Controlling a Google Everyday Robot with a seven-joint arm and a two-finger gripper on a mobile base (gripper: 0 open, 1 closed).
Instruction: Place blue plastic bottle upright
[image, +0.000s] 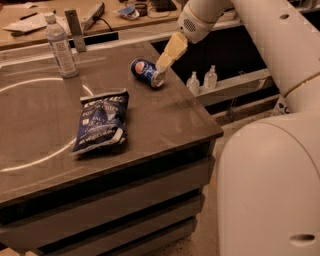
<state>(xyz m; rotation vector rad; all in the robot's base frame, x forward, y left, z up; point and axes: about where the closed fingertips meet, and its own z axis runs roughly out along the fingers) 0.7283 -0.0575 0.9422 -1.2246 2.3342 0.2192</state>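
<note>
The blue plastic bottle is a small dark-blue soda can (144, 71) with a round Pepsi logo. It lies on its side on the brown table (165, 117), near the far right edge, with one silver end facing front right. My gripper (163, 64) is cream-coloured and reaches down from the upper right. Its tip is right by the can's silver end, at the can's right side. I cannot tell whether it touches the can.
A flat dark-blue chip bag (101, 120) lies in the middle of the table. A clear water bottle (60, 45) stands at the back left. Two small bottles (193, 82) stand on a shelf beyond the table's right edge. My white body (270, 185) fills the lower right.
</note>
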